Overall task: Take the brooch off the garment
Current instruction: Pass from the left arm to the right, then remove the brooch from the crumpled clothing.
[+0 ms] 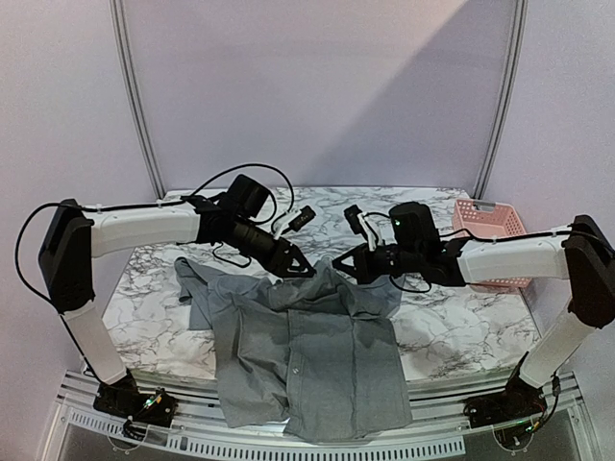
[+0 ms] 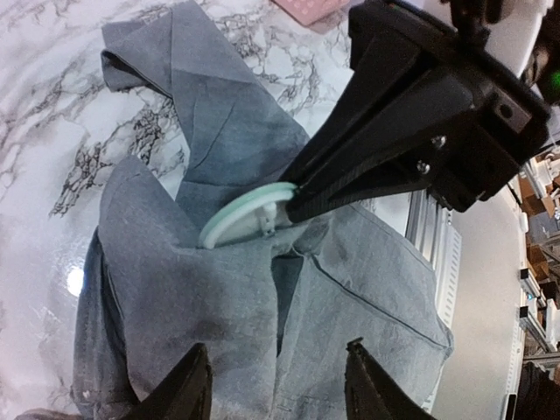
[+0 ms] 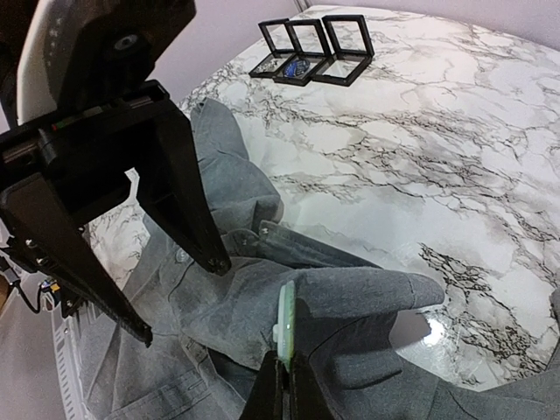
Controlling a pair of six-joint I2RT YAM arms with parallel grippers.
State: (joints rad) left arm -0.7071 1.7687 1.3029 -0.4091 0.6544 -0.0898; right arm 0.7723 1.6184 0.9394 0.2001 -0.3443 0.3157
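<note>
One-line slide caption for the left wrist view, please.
Right gripper pinches the pale round brooch on the grey shirt; left gripper open nearby.

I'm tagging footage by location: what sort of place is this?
Likely a robot test cell or lab booth: plain panel walls, a marble-pattern table on an aluminium frame, robot arms bolted at its edge.

Crumpled grey shirt [image 1: 317, 365], pale round brooch [image 2: 241, 219] on it
</note>
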